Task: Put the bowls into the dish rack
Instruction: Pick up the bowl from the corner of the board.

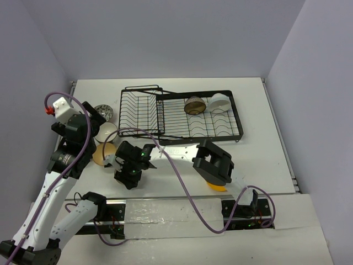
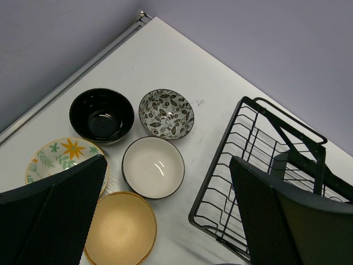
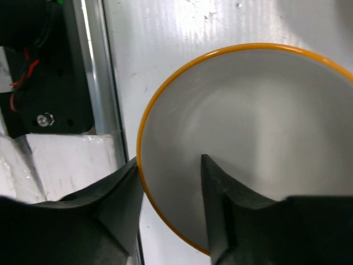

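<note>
The black wire dish rack [image 1: 165,131] stands mid-table and holds a brown bowl [image 1: 194,105] and a white bowl [image 1: 220,101]. My right gripper [image 1: 212,168] straddles the rim of the orange-yellow bowl [image 3: 259,132] near the table's front edge, one finger outside and one inside, closing on the wall. My left gripper [image 2: 168,160] is open and empty, hovering above a cluster of bowls left of the rack [image 2: 259,149]: black [image 2: 102,115], leaf-patterned [image 2: 166,112], white with a dark rim [image 2: 153,167], tan [image 2: 120,228] and a flowered one [image 2: 60,157].
The arm-base rail [image 3: 96,83] runs just beside the orange-yellow bowl. A purple cable [image 1: 176,165] loops over the table in front of the rack. Walls close the table at the back and sides.
</note>
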Controlling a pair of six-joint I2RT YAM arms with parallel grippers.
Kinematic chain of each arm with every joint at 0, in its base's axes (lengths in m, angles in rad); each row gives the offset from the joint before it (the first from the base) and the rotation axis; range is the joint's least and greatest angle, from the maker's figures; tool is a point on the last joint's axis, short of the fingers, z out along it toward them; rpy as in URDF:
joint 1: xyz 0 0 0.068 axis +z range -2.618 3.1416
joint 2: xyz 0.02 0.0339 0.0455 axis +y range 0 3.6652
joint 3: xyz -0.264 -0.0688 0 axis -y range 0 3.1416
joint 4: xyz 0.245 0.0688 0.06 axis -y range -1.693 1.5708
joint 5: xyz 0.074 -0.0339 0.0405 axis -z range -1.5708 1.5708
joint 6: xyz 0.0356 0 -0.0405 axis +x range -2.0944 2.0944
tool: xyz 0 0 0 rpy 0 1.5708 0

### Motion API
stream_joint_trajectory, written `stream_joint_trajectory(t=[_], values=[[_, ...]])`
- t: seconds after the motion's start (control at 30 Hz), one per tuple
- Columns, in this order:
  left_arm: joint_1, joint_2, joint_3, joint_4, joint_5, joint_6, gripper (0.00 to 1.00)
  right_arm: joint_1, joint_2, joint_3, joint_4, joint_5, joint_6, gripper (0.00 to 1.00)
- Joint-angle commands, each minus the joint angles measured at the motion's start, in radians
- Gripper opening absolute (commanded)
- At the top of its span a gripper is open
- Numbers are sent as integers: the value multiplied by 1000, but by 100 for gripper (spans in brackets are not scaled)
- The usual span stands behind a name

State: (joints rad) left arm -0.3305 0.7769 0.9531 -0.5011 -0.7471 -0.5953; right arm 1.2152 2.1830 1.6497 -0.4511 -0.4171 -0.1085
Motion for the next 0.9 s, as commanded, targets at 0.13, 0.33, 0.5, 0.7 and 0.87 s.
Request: stream_joint_trajectory(t=[0.13, 0.33, 0.5, 0.7, 0.87], values=[[5, -1, 9, 32, 20, 17, 99, 1, 4, -24, 37, 63, 18, 38], [5, -2, 10, 33, 28, 19, 99, 1, -31, -73, 51, 61, 30, 26], [5, -2, 10, 35, 34, 20, 99, 1, -84, -139, 75, 49, 50, 6], [5, -4, 10, 35, 41, 22, 99, 3, -127, -180, 81, 38, 72, 0], [5, -4, 12, 36, 51, 22, 99, 3, -210, -232, 100, 20, 93, 0]])
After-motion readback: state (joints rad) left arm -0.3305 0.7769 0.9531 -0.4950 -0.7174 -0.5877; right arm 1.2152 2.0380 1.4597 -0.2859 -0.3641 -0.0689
